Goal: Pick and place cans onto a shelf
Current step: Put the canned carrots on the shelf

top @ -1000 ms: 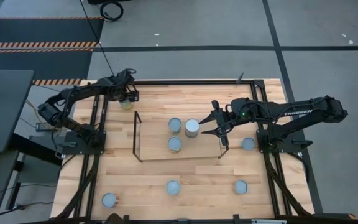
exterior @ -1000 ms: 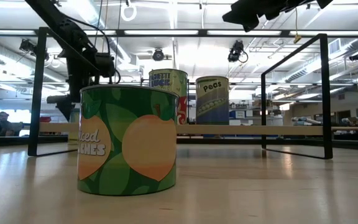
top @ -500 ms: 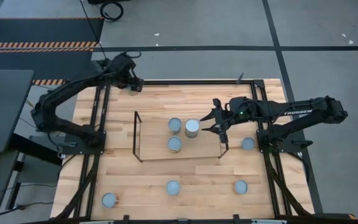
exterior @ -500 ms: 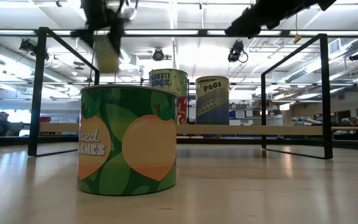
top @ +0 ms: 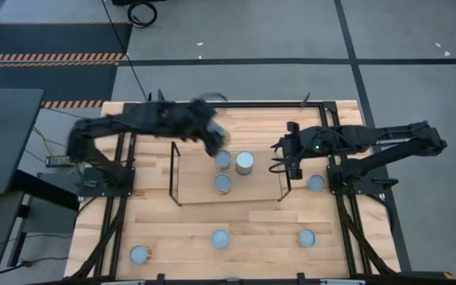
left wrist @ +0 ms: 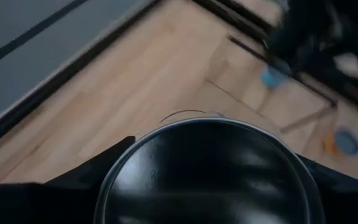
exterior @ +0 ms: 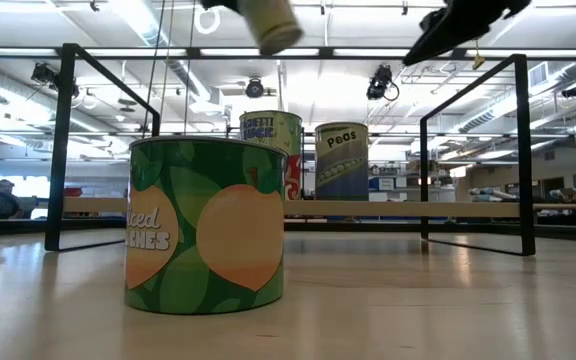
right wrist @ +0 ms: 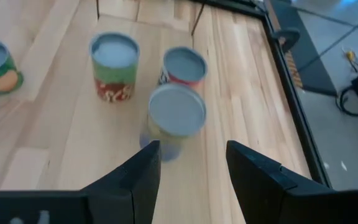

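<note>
My left gripper [top: 210, 136] is shut on a pale can [exterior: 271, 22] and carries it in the air over the far left part of the shelf [top: 188, 194]. It shows blurred. Three cans stand on the shelf: two at the far side [top: 222, 161] [top: 245, 163] and one nearer [top: 222, 184]. My right gripper [top: 279, 157] is open and empty above the shelf's right end, right of the white-lidded can. In the right wrist view its fingers [right wrist: 148, 168] stand apart before these three cans [right wrist: 176, 118]. My left gripper pinches the can's side wall between its two fingers [left wrist: 86, 180]. The can's round end [left wrist: 207, 174] faces the wrist camera and hides the contact places. The can is lifted clear of table and shelf and shows tilted in the low view.
Loose cans stand on the table: one at the right edge [top: 316, 183], two at the near side [top: 306, 237] [top: 220, 238], one at the near left corner [top: 138, 254]. The green peach can [exterior: 206, 225] stands large left of centre in the low view. Black rails [top: 121, 198] run along the table's sides.
My left gripper has lifted the can off the table's far left corner and swung fast toward the right, over the shelf's far left part, the can tipping on the way. My right gripper has drawn back a little toward the table's right edge, away from the white-lidded can.
</note>
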{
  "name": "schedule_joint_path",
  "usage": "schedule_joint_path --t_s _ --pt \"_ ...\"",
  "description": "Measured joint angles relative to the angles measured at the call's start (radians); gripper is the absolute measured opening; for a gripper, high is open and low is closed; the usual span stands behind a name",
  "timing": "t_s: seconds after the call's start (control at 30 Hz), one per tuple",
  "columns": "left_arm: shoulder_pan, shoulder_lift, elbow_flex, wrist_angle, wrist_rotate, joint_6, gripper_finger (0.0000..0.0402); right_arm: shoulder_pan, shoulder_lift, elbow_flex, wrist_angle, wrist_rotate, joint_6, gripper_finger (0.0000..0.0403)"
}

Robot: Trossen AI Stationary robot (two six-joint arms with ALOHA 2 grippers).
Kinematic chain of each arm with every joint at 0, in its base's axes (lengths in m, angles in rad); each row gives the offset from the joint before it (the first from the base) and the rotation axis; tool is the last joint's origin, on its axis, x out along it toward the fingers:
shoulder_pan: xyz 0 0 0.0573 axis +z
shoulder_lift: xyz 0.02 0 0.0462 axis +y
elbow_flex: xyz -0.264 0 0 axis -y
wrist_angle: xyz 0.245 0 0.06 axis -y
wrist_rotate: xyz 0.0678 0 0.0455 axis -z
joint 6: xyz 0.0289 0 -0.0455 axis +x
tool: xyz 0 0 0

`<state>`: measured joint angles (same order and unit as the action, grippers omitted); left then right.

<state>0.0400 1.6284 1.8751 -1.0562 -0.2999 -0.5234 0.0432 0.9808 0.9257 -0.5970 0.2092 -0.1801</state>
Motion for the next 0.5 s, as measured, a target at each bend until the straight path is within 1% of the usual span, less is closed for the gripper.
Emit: schedule_joint_path --t_s 0.13,0.23,0.43,0.5 --pt "-0.102 0.127 0.081 0.009 -0.04 0.07 0.0298 0.024 -0.039 0.033 -0.118 0.087 0.035 0.019" --pt "-0.164 0.189 0.11 0.048 -0.041 0.101 0.0298 0.035 -0.072 0.05 -0.188 0.123 0.057 0.019" --pt "-0.233 0.263 0.117 0.152 0.051 0.154 0.03 0.042 -0.142 0.068 -0.207 0.131 0.065 0.019" --pt "-0.243 0.298 0.116 0.152 0.055 0.169 0.03 0.042 -0.157 0.071 -0.2 0.131 0.065 0.019"
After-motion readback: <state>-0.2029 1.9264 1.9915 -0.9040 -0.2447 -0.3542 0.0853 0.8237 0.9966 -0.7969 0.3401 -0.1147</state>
